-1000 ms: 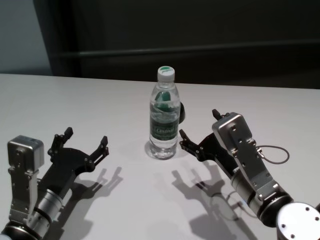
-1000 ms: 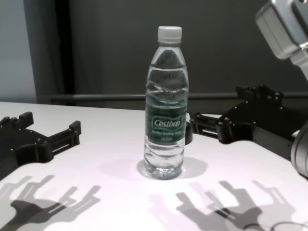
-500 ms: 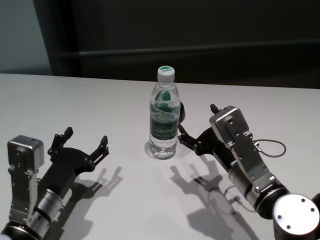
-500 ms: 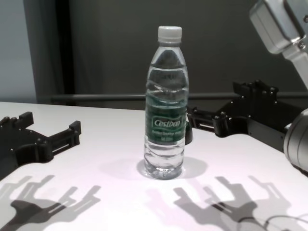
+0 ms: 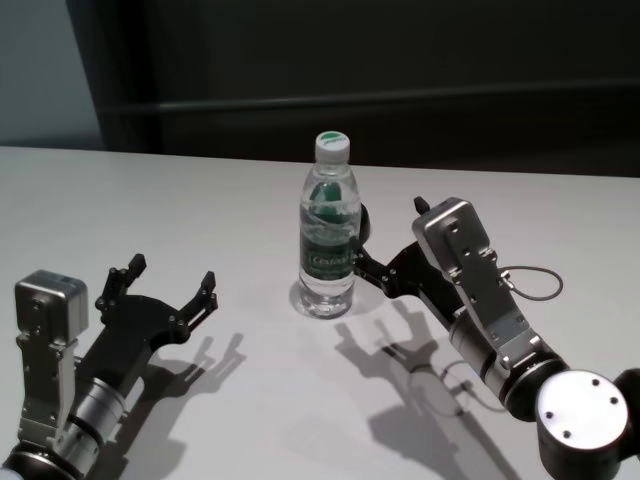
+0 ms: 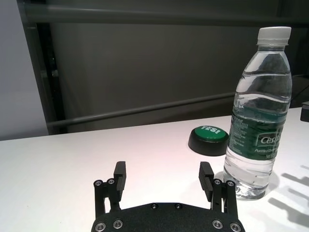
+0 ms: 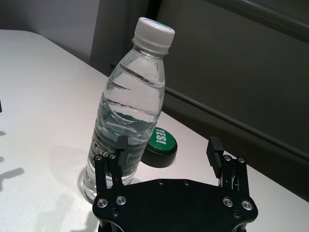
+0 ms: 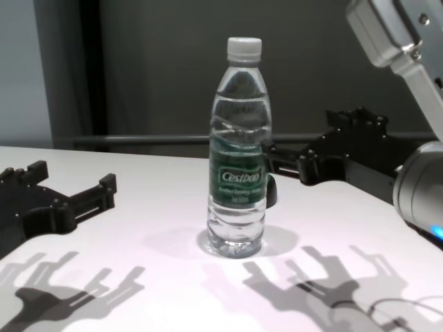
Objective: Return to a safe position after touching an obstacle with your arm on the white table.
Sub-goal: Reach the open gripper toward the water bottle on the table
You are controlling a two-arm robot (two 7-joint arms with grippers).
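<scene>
The obstacle (image 5: 328, 225), a water bottle, stands upright near the middle of the white table (image 5: 200, 200), toward its far edge. I hold the right gripper (image 5: 372, 262) low, jaws spread and empty, one fingertip at the bottle's side; I cannot tell whether it touches. This placement suits the contact step, with the retreat yet to come. The left gripper (image 5: 168, 283) rests near the table's near edge, jaws spread. A green button (image 6: 208, 139) sits just behind the bottle, bounding any sweep.

my bottle (image 5: 328, 245) is clear glossy plastic with a white ribbed cap; the table (image 5: 250, 400) looks matte white; my right gripper (image 7: 169, 153) is matte black.
</scene>
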